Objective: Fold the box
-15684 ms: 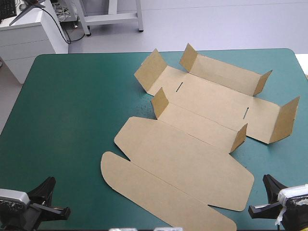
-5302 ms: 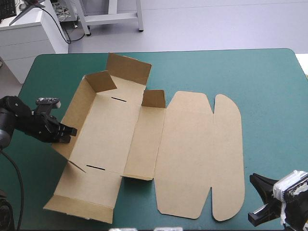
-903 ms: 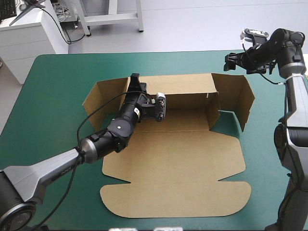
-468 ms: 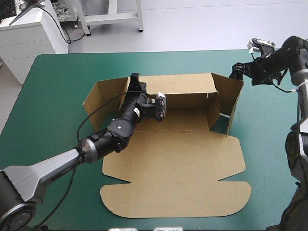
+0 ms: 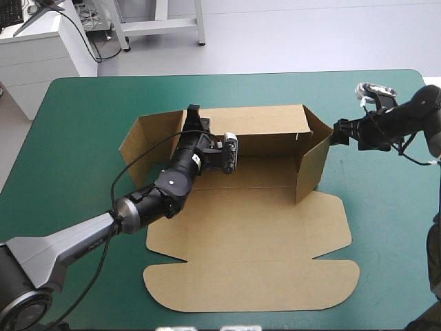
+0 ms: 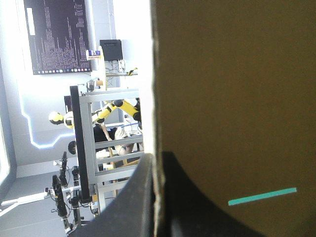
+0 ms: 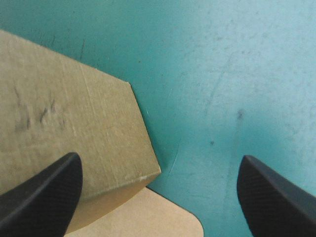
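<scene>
Starting at the near edge, we find the lid [image 5: 248,276] of the box [image 5: 262,207] lying flat on the cover [image 5: 76,138]; the box itself sits mid-table. Beyond the lid our left gripper [image 5: 192,114] is clamped on the far wall [image 5: 269,121], with the board's edge pinched between its fingers [image 6: 187,207]. Further right, the end wall [image 5: 311,164] has just swung inward. A moment ago it splayed out toward the table's right edge, and now it stands nearly square to the far wall. Our right gripper [image 5: 337,132] has followed it in. Its tips are at the wall's outer face, spread wide and holding nothing. We judge this side is nearly ready to tuck. The left end wall [image 5: 138,141] is raised but splayed outward.
</scene>
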`<state>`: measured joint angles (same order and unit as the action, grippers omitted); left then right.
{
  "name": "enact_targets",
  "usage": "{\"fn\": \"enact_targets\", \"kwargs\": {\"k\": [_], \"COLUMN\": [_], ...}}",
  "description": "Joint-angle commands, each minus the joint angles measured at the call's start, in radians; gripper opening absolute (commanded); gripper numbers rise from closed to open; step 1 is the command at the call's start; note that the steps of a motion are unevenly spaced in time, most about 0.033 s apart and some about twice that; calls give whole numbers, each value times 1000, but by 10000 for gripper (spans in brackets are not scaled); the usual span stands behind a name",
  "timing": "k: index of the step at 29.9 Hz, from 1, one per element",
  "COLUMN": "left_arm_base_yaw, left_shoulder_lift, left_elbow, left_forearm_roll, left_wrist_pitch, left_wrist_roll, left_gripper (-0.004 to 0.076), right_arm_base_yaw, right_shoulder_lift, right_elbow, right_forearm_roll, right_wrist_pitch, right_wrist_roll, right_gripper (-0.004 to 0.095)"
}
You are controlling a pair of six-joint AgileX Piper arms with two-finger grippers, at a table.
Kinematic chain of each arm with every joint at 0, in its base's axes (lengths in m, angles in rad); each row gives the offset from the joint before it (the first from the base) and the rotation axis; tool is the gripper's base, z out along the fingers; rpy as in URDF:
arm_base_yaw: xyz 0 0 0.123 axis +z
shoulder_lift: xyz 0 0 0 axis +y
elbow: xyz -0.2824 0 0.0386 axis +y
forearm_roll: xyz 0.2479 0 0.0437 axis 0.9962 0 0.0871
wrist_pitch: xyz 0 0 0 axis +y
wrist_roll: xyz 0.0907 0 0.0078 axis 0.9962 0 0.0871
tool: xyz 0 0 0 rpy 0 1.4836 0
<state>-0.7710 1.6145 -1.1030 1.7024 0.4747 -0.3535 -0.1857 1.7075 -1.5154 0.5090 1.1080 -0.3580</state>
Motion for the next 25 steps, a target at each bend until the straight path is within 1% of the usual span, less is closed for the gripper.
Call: {"fn": "enact_targets", "kwargs": {"k": [1, 4, 5, 11, 13, 17, 22, 25], "left_arm_base_yaw": [-5, -5, -5, -5, -5, -5, -5, -5], "left_shoulder_lift": [-26, -26, -26, -26, -26, -26, -26, -26], "left_elbow": [-23, -23, -23, -23, -23, -23, -23, -23], "left_forearm_roll": [2, 2, 2, 2, 2, 2, 2, 2], "left_wrist_pitch": [-29, -29, -29, -29, -29, -31, -37, -39], "left_wrist_roll": [-3, -3, -3, -3, -3, -3, -3, -3], "left_gripper": [-8, -8, -8, -8, -8, -8, -8, -8], "right_arm_base_yaw": [-7, -7, -7, -5, -5, -5, -3, 18], "right_shoulder_lift": [-120, -184, -201, -225, -218, -218, -218, -218], "right_elbow": [82, 173, 207, 307, 325, 345, 363, 381], "right_forearm_roll": [63, 114, 146, 304, 351, 358, 448, 458], "right_wrist_pitch": [-70, -134, -152, -138, -157, -237, -243, -254], "right_wrist_roll": [-76, -164, -228, -585, -637, -700, -782, -796], "right_gripper": [769, 769, 769, 769, 769, 769, 769, 769]}}
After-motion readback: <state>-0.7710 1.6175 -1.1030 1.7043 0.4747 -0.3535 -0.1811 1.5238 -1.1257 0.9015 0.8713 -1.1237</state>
